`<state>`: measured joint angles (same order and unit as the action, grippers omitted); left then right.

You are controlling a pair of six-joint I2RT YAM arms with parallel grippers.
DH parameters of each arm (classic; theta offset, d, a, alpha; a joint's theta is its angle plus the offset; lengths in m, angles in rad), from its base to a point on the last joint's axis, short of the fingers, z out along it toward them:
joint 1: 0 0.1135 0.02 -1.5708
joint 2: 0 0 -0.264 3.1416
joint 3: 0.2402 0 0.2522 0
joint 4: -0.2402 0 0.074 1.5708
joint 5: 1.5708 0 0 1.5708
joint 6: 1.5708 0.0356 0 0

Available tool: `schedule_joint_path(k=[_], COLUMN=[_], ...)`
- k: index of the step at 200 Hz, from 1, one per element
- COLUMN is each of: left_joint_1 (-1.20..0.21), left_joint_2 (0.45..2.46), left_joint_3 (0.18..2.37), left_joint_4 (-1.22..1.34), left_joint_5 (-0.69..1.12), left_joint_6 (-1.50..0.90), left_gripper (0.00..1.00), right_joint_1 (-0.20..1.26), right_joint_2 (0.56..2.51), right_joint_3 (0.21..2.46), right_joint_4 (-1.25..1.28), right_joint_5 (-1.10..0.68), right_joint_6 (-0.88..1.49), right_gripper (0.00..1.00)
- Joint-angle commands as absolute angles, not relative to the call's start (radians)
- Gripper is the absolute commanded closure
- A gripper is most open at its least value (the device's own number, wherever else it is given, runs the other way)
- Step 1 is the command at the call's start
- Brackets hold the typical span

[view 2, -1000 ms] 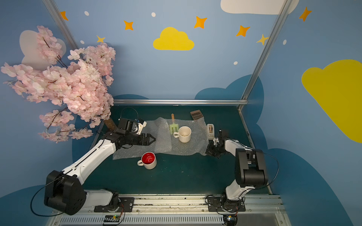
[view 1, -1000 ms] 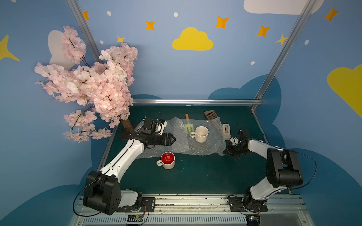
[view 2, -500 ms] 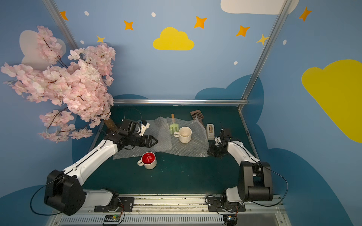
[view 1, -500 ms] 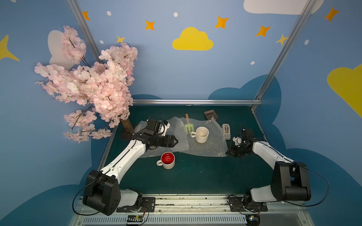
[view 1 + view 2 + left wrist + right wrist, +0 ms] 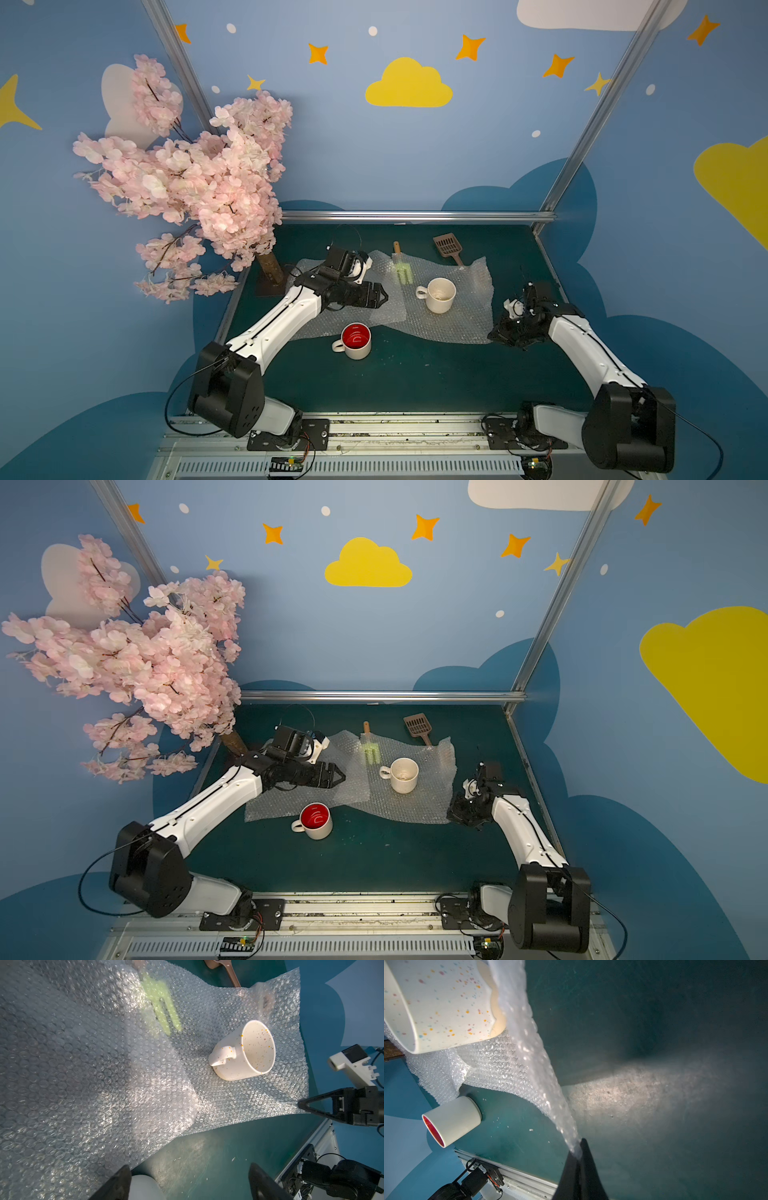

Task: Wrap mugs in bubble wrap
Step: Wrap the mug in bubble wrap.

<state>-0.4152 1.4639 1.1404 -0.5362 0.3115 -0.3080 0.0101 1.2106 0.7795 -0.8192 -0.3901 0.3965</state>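
Left gripper spread wide; right gripper pinches bubble wrap corner

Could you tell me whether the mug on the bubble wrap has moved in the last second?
Yes. The cream mug has slid slightly toward the right gripper, away from the brown scoop.

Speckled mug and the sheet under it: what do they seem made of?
The speckled mug: probably glazed ceramic; smooth cream walls, coloured flecks, thick rim. The bubble wrap sheet: thin translucent plastic, going by its rows of small glinting air bubbles and soft creases.
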Motion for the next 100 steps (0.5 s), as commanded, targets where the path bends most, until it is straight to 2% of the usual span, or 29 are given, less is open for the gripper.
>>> schedule_joint_path(k=[1,43,68,100], left_joint_1=[-0.427,-0.428,-0.423,-0.399], left_joint_2=[1.505,1.636,1.697,1.736], left_joint_3=[1.184,1.264,1.283,1.249], left_joint_4=[-0.550,-0.607,-0.632,-0.590], left_joint_5=[0.276,0.191,0.080,0.017], left_joint_6=[-0.334,-0.342,-0.350,-0.389], left_gripper=[0.13,0.13,0.15,0.18], right_joint_1=[0.011,0.010,0.010,0.009], right_joint_2=[1.187,1.152,1.131,1.110], right_joint_3=[0.776,0.820,0.824,0.840], right_joint_4=[-0.900,-0.971,-0.988,-1.018], right_joint_5=[-0.380,-0.366,-0.355,-0.336], right_joint_6=[0.406,0.412,0.422,0.433], right_gripper=[1.00,1.00,1.00,1.00])
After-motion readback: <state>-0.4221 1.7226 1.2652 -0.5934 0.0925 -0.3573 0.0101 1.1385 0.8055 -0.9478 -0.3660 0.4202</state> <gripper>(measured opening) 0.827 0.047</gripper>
